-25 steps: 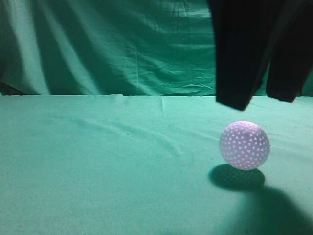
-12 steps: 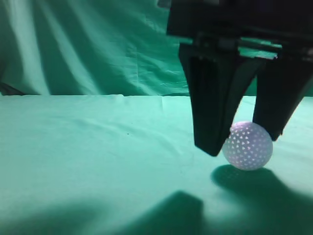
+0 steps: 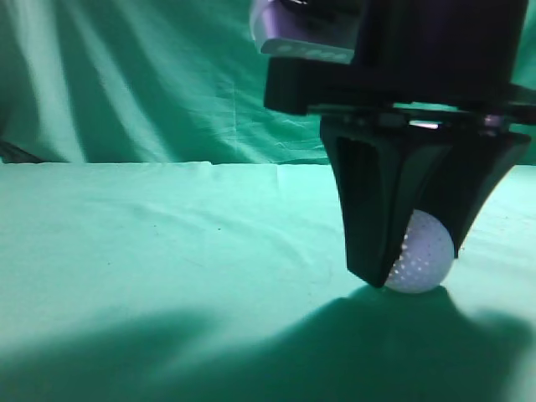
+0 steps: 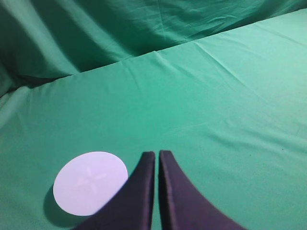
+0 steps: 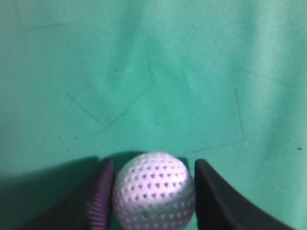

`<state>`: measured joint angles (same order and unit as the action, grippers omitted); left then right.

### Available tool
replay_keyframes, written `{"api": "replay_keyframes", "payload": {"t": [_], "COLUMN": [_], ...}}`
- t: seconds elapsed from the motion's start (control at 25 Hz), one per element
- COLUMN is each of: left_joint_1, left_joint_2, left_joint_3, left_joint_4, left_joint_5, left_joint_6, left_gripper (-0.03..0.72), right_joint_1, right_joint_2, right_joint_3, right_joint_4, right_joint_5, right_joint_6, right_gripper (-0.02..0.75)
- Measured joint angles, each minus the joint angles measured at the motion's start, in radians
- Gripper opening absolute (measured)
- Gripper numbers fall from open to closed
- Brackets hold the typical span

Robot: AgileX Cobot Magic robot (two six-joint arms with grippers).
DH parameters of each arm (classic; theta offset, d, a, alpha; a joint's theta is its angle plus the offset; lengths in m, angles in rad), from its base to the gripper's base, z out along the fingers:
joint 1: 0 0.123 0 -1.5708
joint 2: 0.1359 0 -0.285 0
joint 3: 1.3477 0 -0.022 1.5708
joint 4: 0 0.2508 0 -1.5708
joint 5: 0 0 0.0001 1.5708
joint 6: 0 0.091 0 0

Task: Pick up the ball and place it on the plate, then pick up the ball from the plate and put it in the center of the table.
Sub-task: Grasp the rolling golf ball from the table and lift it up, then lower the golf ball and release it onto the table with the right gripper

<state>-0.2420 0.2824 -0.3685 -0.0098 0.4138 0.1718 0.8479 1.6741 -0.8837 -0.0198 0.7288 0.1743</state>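
Note:
The white dimpled ball (image 3: 423, 255) rests on the light green table (image 3: 167, 251) at the right. My right gripper (image 3: 410, 260) has come down over it. In the right wrist view its two black fingers (image 5: 153, 191) press against both sides of the ball (image 5: 154, 191), which still touches the cloth. My left gripper (image 4: 157, 155) is shut and empty, held above the table. The white round plate (image 4: 90, 183) lies just left of its fingers in the left wrist view. The plate is out of the exterior view.
A darker green backdrop curtain (image 3: 167, 75) hangs behind the table's far edge. The cloth has slight wrinkles (image 3: 209, 218). The right arm casts a wide shadow (image 3: 251, 352) across the front of the table.
My right gripper came down from above the ball until its fingers straddled it, then closed in on its sides. The ball has barely shifted.

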Motion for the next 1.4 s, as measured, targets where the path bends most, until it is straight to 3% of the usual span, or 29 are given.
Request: {"api": "replay_keyframes", "payload": {"t": [0.28, 0.64, 1.4], "left_joint_1": [0.0, 0.0, 0.0], "left_joint_2": [0.0, 0.0, -0.011], "left_joint_3": [0.0, 0.0, 0.0], "left_joint_4": [0.0, 0.0, -0.008], "left_joint_5": [0.0, 0.0, 0.002], "left_joint_6": [0.0, 0.0, 0.0], "left_gripper": [0.0, 0.0, 0.0], "right_joint_1": [0.0, 0.0, -0.013], "right_joint_2": [0.012, 0.042, 0.663], "right_joint_3": [-0.141, -0.486, -1.138], "right_joint_4": [-0.046, -0.075, -0.095], "right_joint_5": [0.107, 0.149, 0.295], "right_joint_6": [0.007, -0.003, -0.045], "right_gripper": [0.336, 0.336, 0.336]}}
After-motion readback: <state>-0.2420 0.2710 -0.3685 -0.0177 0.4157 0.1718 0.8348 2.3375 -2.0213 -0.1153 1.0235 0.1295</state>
